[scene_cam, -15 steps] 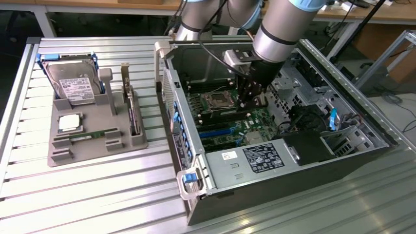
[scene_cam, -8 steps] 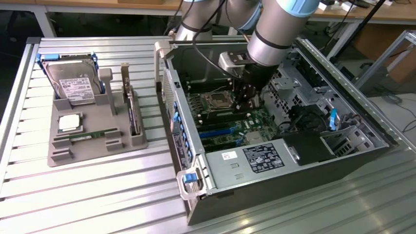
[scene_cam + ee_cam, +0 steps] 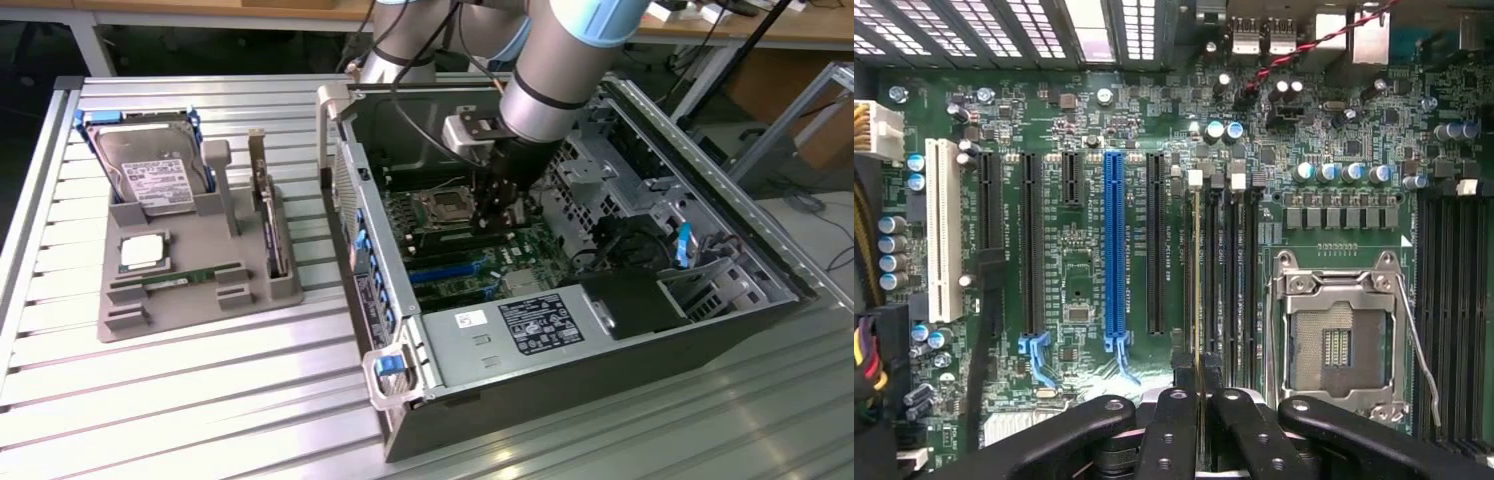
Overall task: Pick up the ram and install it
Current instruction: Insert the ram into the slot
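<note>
A ribbed aluminium worktable [image 3: 200, 400] runs across the scene, catching pale glare near the exterior view's left. At the far edge stands a wooden bench [image 3: 200, 12] on white legs — beyond it, dark floor and an aluminium frame [image 3: 787, 110] at the far right.

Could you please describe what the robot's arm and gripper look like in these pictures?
The arm is a thick silver-grey tube with light blue joint caps and a black band, with black cables alongside. The gripper is matte black, with jointed, rounded linkage fingers showing small bolt holes.
</note>
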Robot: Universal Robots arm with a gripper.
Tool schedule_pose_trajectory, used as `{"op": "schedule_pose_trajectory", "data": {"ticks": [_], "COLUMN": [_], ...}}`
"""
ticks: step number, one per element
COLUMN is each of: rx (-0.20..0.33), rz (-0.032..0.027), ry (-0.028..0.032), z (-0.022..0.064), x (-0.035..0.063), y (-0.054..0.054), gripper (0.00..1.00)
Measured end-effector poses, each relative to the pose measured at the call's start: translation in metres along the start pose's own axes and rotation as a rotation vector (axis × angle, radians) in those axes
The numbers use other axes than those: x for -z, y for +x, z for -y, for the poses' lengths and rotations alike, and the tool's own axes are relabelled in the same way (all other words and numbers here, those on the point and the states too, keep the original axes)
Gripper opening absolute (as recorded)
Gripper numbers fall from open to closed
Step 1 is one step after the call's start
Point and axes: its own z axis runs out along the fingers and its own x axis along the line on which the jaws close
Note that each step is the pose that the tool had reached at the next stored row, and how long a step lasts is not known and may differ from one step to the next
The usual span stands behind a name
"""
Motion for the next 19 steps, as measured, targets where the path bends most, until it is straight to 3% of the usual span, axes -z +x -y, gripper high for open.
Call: {"op": "schedule_pose_trajectory", "data": {"ticks": [7,19], "rx": [-0.001,-0.001], "rz": [-0.0011,-0.0012], "ry": [0.0001,0.0], "z": [-0.0028,0.0001], "x": [-0.0087,-0.009], "y": [-0.0022,-0.0011], "gripper": [0.12,0.12]}}
